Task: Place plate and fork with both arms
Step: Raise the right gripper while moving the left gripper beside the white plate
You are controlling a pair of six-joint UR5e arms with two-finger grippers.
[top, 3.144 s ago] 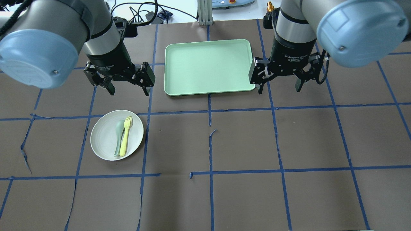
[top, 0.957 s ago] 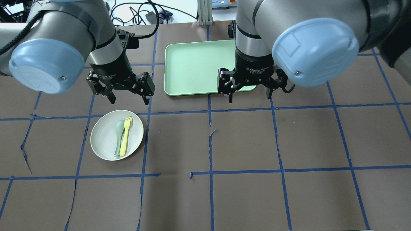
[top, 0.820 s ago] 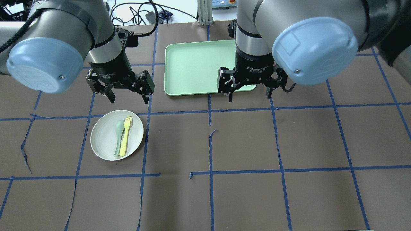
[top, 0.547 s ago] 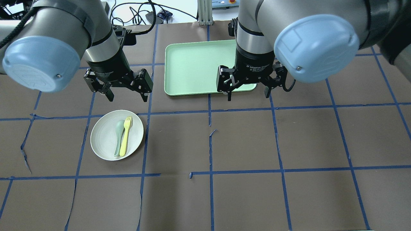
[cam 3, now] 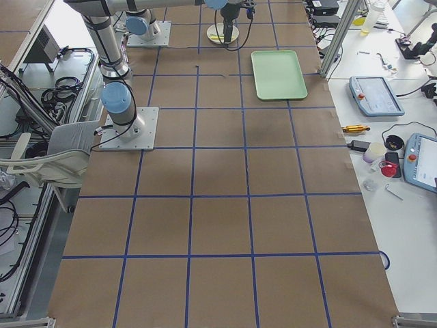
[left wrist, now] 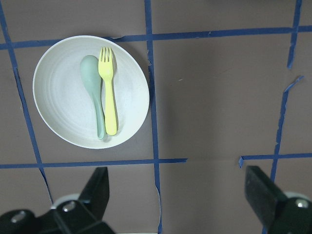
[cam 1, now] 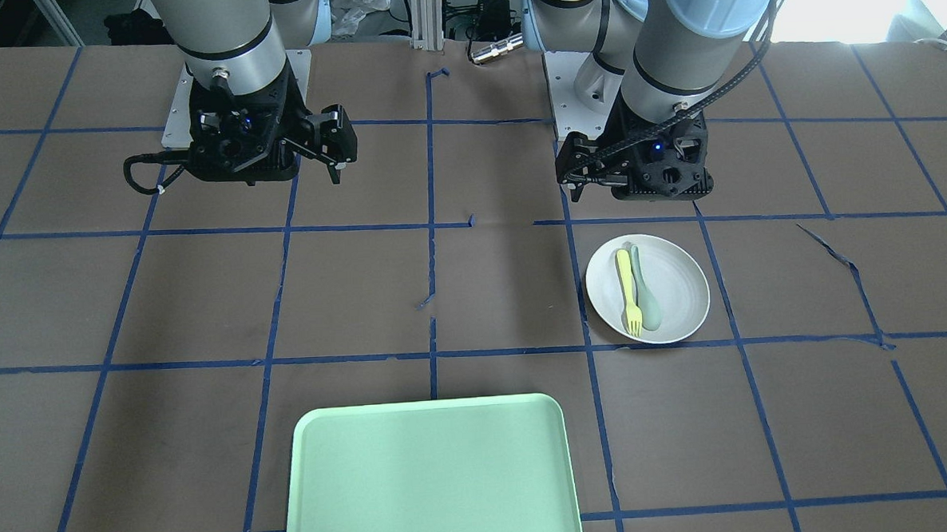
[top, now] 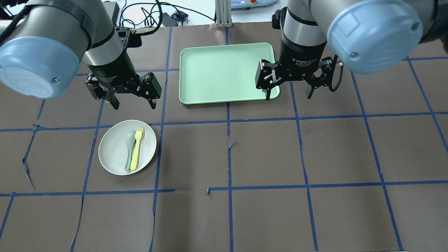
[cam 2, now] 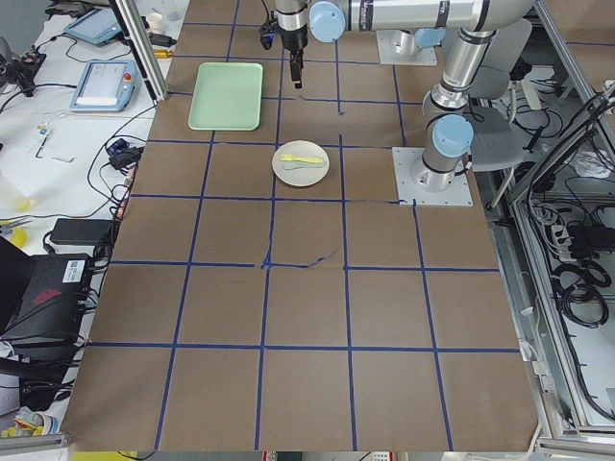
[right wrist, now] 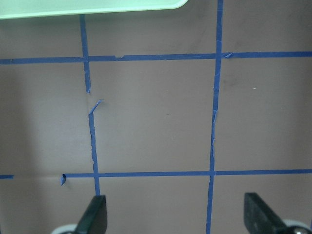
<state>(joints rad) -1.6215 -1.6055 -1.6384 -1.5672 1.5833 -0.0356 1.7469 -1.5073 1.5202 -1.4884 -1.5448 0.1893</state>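
Note:
The off-white plate (top: 112, 157) lies on the table left of centre. The pale-yellow fork (top: 137, 148) lies on it, beside a grey-green spoon (top: 128, 148). My left gripper (top: 134, 105) is open and empty, in the air just behind the plate. The left wrist view shows plate (left wrist: 63, 107), fork (left wrist: 108, 92) and spoon (left wrist: 92, 87) ahead of the open fingers (left wrist: 95, 190). My right gripper (top: 288, 97) is open and empty over the front right corner of the light-green tray (top: 217, 70). In the front-facing view the plate (cam 1: 678, 289) and fork (cam 1: 626, 291) are at the right.
The tray stands at the back centre of the table and shows near the bottom of the front-facing view (cam 1: 431, 476). Its front edge (right wrist: 92, 9) is at the top of the right wrist view. Blue tape lines cross the brown table cover, torn in places.
My right gripper moved left over the tray's front edge, then back right toward the tray's right corner. My left gripper shifted slightly left and back. Both stayed open; plate, fork and spoon did not move.

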